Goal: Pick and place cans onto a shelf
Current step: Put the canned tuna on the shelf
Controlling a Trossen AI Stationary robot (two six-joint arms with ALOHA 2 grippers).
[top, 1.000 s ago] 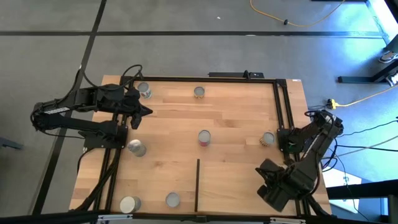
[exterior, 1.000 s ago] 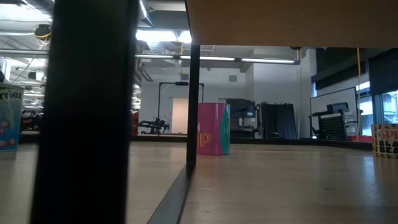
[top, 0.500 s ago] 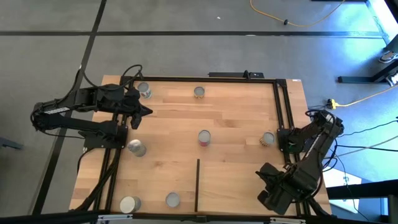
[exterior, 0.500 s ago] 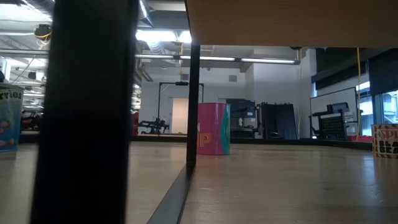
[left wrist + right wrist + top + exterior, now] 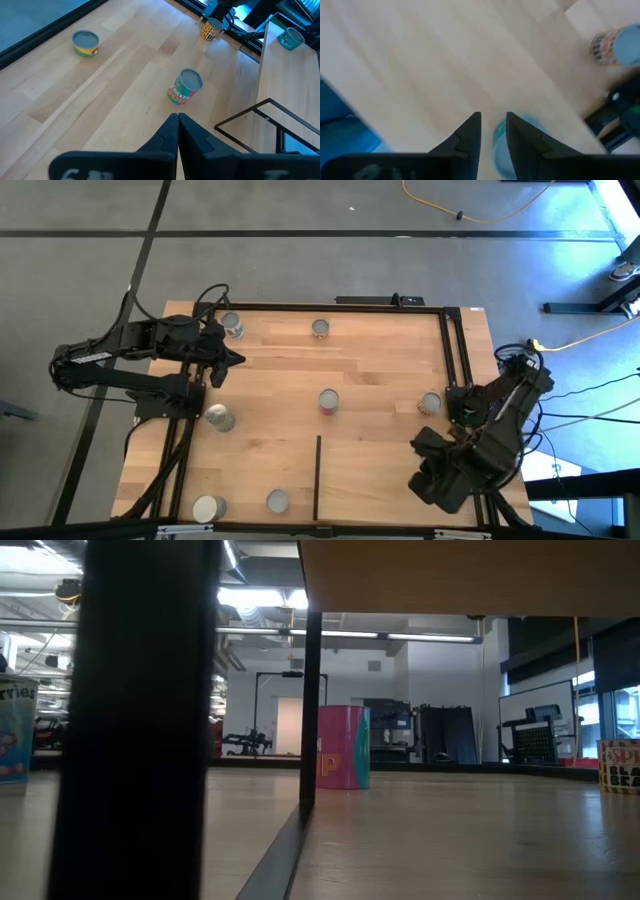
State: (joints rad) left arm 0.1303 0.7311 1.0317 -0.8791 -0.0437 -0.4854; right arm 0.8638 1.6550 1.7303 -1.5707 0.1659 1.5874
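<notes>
My right gripper (image 5: 493, 120) hangs open over the shelf (image 5: 380, 470), pointing down. A teal can (image 5: 501, 145) stands on the shelf below its fingers; the same can (image 5: 291, 38) shows in the left wrist view. In the high view my right arm (image 5: 460, 465) hides it. My left gripper (image 5: 238, 360) waits shut above the table's far left. Other cans stand upright on the tabletop: a pink-sided one (image 5: 328, 401) in the middle, a yellow one (image 5: 431, 403) at the right, and several more along the far, left and near edges.
The shelf is raised; its underside (image 5: 470, 575) and a black post (image 5: 140, 720) fill much of the low view. A black strip (image 5: 318, 475) marks the shelf's left edge. A black frame (image 5: 445, 350) runs along the table's far and right sides.
My right gripper has gone up from the shelf and tipped a little, and its arm has shifted slightly toward the table's far edge. The cans stay where they were.
</notes>
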